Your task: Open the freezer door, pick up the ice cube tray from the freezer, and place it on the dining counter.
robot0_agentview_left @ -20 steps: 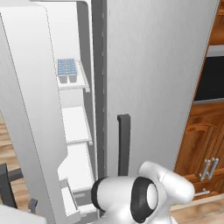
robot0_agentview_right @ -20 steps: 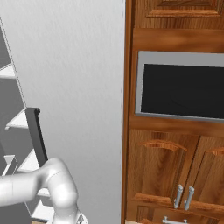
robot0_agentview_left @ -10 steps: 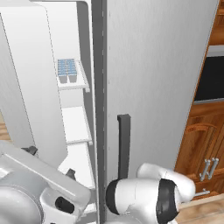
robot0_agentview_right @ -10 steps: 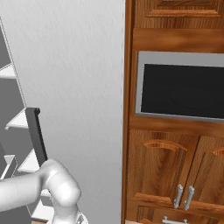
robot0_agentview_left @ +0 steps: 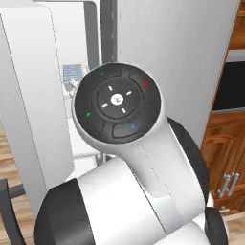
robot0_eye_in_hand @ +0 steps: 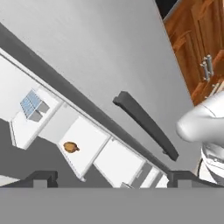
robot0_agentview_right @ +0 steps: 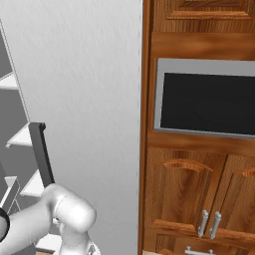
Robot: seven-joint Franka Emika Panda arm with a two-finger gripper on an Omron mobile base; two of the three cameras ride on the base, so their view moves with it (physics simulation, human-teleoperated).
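Observation:
The freezer door (robot0_agentview_left: 28, 110) stands swung open at the left. Inside the freezer (robot0_agentview_left: 79, 139), the ice cube tray (robot0_agentview_left: 72, 72) lies on an upper white shelf, whitish with pale blue cells. The hand view is rolled and shows the ice cube tray (robot0_eye_in_hand: 31, 104) at the left, far beyond my gripper (robot0_eye_in_hand: 111, 178). The gripper is open, its two dark tips wide apart with nothing between them. My arm's large dark-capped joint (robot0_agentview_left: 117, 103) hides much of the freezer in the left base view. The dining counter is out of view.
The plain silver fridge door (robot0_agentview_right: 84, 99) is shut, its dark vertical handle (robot0_agentview_right: 42, 154) close to my arm (robot0_agentview_right: 64, 216). A small brown item (robot0_eye_in_hand: 70, 147) sits on a lower freezer shelf. A wall oven (robot0_agentview_right: 209, 102) and wooden cabinets (robot0_agentview_right: 189, 199) stand to the right.
My arm has swung up in front of the left base camera and now covers the middle of that view. The freezer door and the tray have stayed put.

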